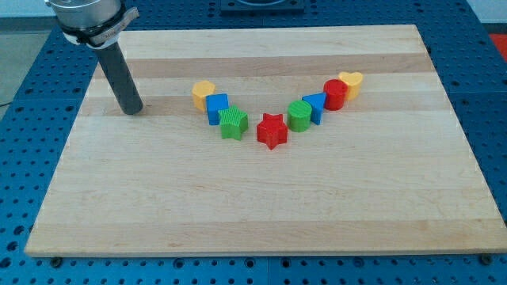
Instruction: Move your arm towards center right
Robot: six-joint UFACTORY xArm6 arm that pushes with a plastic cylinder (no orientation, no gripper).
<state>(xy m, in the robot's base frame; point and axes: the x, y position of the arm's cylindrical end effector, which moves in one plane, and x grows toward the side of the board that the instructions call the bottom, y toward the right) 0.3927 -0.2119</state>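
Note:
My tip (131, 110) rests on the wooden board (253, 206) at the view's left, well left of all the blocks. The blocks form a V in the middle. Its left arm runs from a yellow hexagonal block (203, 93) through a blue cube (218, 108) to a green ridged block (234, 123). A red star (272, 131) sits at the bottom of the V. The right arm rises through a green cylinder (299, 115), a blue triangular block (314, 105), a red cylinder (335, 93) and a yellow heart (351, 82).
The board lies on a blue perforated table (24, 134). The arm's grey mount (87, 17) hangs over the board's top left corner.

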